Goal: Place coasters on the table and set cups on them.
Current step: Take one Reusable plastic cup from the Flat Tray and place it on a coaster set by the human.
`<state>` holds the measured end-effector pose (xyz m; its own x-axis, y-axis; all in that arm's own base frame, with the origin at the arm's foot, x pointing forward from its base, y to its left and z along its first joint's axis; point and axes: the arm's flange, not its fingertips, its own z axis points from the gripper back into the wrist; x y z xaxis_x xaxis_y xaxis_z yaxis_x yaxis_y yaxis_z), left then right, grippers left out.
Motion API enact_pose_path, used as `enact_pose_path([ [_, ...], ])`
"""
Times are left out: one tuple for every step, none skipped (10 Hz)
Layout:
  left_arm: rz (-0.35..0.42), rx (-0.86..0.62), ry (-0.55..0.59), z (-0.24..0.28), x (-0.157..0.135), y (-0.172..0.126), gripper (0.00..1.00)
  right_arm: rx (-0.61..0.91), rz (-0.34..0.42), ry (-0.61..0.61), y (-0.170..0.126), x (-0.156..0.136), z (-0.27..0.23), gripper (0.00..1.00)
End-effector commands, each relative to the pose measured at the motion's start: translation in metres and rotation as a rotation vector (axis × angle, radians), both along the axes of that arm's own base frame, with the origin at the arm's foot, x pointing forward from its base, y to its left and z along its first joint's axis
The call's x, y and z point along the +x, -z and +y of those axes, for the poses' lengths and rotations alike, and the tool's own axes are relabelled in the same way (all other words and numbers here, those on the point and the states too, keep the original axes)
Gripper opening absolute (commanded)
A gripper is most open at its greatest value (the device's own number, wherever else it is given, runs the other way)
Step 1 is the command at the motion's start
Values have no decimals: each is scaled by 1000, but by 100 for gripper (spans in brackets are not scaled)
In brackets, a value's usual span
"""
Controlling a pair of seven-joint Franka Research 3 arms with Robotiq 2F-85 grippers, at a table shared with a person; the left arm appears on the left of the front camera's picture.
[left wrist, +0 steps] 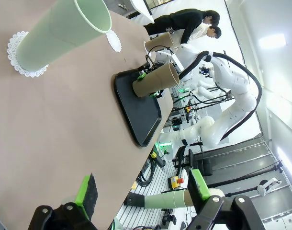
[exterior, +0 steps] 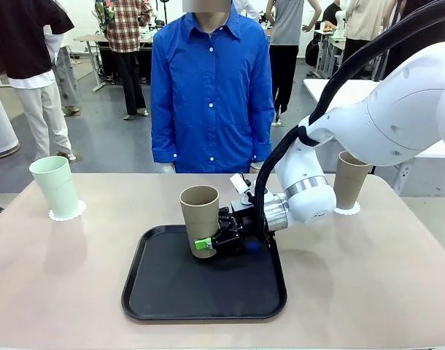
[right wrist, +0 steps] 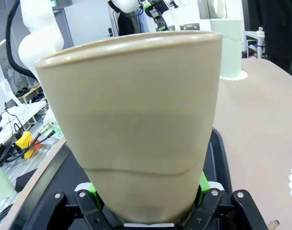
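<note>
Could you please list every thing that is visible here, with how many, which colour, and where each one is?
tan cup: one, on the tray, clamped low by the right gripper
second tan cup: one, on a coaster, far right
mint cup: one, pale green, on a coaster, far left
coasters: three, white; the free one lies past the tray
tray: one, black, centre
table: one, beige-pink
person: one, blue shirt, far side
left gripper: open, above the table
right gripper: shut on the tan cup

Tan cup upright, green cup — on coaster
</note>
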<state>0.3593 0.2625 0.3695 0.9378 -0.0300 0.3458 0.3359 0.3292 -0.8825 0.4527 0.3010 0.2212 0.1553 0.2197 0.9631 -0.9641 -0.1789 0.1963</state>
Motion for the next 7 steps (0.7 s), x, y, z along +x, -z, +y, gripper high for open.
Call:
enact_pose_path([
  [-1, 2, -4, 1, -1, -1, 100, -7, 3, 102, -44, -13, -3, 67],
  [-1, 2, -4, 1, -1, -1, 100, -15, -14, 143, -73, -18, -5, 67],
  [-1, 2, -4, 1, -1, -1, 100, 9, -52, 161, -104, -19, -6, 67],
  [-1, 2, -4, 1, -1, -1, 100, 20, -65, 157, -131, -21, -3, 67],
  [-1, 2, -4, 1, -1, -1, 100, 28, -72, 150, -157, -21, 3, 67],
  [-1, 2, -4, 1, -1, -1, 100, 27, -80, 136, -184, -25, 10, 67],
  [-1, 2, -4, 1, -1, -1, 100, 21, -89, 121, -202, -29, 16, 67],
])
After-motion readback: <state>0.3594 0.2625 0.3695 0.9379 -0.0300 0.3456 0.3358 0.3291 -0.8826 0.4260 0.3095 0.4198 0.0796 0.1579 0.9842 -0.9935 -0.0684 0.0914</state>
